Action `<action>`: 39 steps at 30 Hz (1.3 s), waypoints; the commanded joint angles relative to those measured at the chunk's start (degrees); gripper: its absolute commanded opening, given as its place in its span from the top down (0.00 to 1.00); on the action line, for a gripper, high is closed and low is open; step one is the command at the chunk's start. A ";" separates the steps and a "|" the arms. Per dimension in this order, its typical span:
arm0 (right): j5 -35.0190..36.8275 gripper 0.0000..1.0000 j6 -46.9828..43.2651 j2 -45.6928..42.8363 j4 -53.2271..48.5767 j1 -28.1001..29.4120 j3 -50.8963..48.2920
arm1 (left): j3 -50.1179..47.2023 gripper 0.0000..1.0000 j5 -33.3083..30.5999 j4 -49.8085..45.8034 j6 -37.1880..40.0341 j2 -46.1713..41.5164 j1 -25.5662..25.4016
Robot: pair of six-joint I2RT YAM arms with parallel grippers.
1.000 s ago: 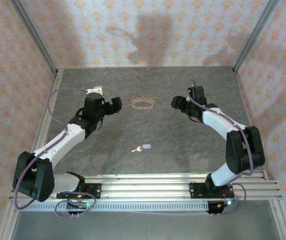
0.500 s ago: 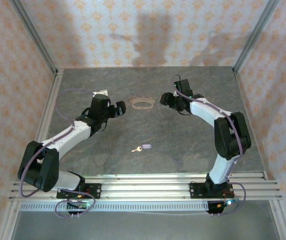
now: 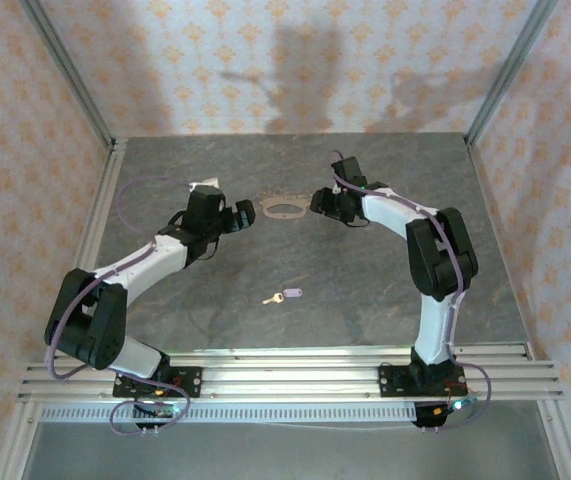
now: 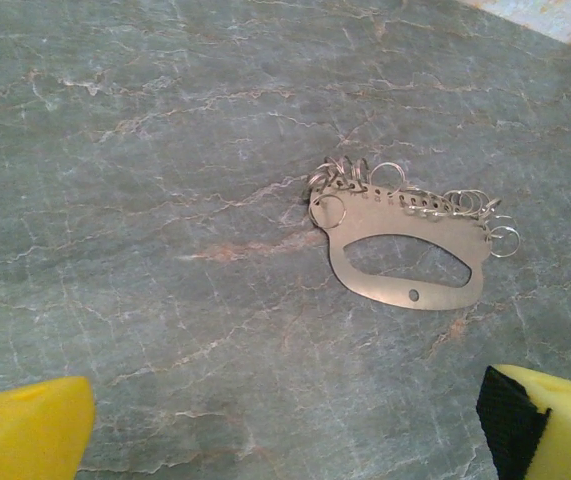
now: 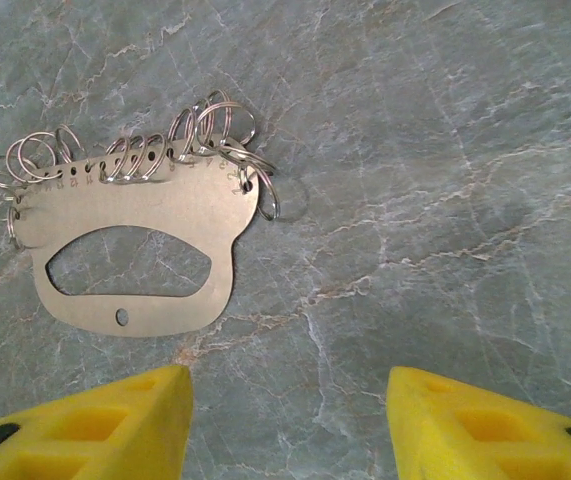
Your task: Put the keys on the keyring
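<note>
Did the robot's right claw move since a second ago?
Yes. In the top view the right claw slid left, ending much closer to the keyring, which stayed where it was.

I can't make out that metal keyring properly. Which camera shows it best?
The right wrist view: the keyring lies close and large, its slot and fringe of small rings clear. The left wrist view shows it whole but smaller; the top view, a tiny tan outline.

Grey marbled table (image 3: 365, 300) runs back to a wall (image 3: 165, 70) papered pale pink with orange motifs, same paper on both sides. Metal posts (image 3: 67, 70) stand at the far corners; soft shadows (image 3: 305, 60) fall on the back wall.
</note>
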 commanded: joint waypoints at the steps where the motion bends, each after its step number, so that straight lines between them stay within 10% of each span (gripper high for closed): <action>1: 1.31 0.47 -0.55 1.24 -1.24 0.30 2.17 | 2.10 0.00 1.03 1.99 -1.76 1.19 -0.18; 39: -2.92 0.51 -4.63 13.99 -2.52 0.35 15.28 | 2.97 0.00 4.17 5.02 -5.31 1.96 -0.26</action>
